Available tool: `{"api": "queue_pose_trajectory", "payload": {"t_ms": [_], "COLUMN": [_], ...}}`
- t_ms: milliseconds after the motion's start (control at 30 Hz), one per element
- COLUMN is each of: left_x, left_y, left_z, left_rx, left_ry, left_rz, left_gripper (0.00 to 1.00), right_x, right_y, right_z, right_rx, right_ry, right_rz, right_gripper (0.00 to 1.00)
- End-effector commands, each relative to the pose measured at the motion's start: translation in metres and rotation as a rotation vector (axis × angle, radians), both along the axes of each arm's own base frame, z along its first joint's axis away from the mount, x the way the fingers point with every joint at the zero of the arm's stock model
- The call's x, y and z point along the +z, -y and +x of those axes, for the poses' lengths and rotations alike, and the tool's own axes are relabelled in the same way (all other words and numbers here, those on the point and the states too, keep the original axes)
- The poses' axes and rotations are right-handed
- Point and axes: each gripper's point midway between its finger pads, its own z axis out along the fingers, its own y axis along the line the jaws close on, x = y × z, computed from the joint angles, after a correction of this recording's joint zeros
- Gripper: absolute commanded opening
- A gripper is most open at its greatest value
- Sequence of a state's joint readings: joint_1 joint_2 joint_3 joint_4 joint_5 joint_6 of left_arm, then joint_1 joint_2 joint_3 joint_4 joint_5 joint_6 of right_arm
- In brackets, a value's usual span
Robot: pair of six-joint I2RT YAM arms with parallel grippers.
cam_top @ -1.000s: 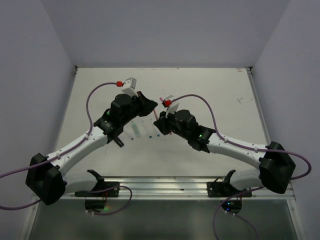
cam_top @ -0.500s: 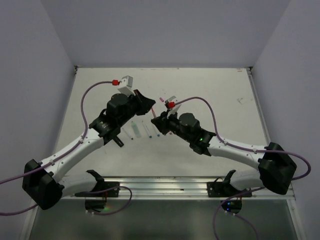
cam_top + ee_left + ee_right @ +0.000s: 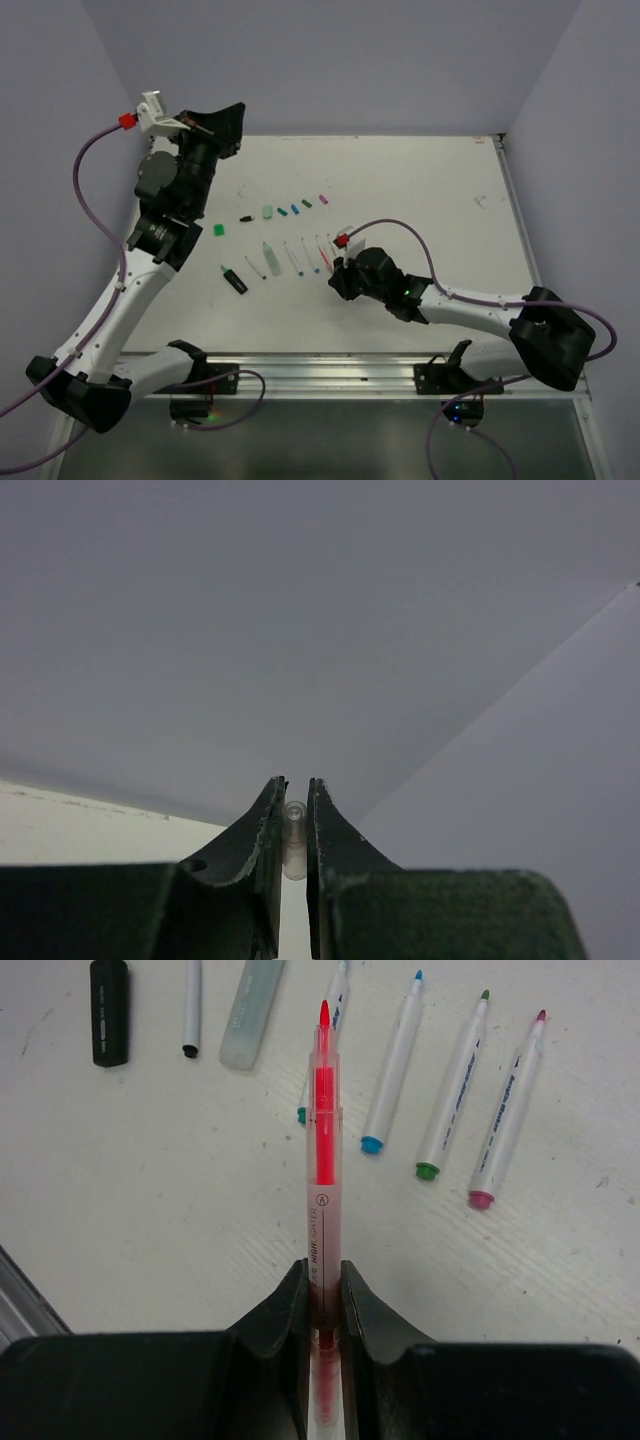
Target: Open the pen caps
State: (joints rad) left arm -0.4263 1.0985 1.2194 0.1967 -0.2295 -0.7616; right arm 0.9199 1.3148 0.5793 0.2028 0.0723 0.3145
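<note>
Clear plastic appears in the left wrist view: a small clear cap (image 3: 294, 830) is pinched between the nearly closed jaws of the left gripper (image 3: 295, 783), held high against the wall. Only the top view shows the other pen caps (image 3: 283, 211), lying in a slanted row on the table (image 3: 420, 190) beyond the uncapped pens (image 3: 290, 258). The right wrist view shows the right gripper (image 3: 322, 1268) clamped on a red highlighter (image 3: 322, 1140).

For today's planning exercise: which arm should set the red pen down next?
Right: the right gripper holds the red pen beside the pen row; the left gripper, raised high, holds a clear cap.
</note>
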Motion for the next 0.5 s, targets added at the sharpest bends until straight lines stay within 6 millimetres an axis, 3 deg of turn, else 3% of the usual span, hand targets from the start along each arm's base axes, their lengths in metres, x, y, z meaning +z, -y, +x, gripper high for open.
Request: {"api": "queue_pose_trajectory", "payload": {"t_ms": [0, 33, 233, 467], "left_x": [-0.033, -0.064, -0.179, -0.278], "left_y": [-0.014, -0.015, -0.042, -0.081], "left_z": [0.018, 0.022, 0.029, 0.027], "left_rx": [0.094, 0.097, 0.124, 0.168], "left_ry": [-0.123, -0.225, -0.548, -0.813], "left_rz": [0.127, 0.182, 0.361, 0.487], "left_gripper": [0.00, 0.00, 0.01, 0.02], "right_x": [0.025, 0.027, 0.036, 0.037], "right_y": [0.000, 0.001, 0.007, 0.010], "right_z": [0.006, 0.006, 0.005, 0.004], "right_rx": [-0.031, -0.032, -0.049, -0.052], "right_ry": [0.040, 0.044, 0.062, 0.065], "right_rz": [0.052, 0.056, 0.061, 0.061], "right_gripper": [0.00, 0.00, 0.00, 0.00]}}
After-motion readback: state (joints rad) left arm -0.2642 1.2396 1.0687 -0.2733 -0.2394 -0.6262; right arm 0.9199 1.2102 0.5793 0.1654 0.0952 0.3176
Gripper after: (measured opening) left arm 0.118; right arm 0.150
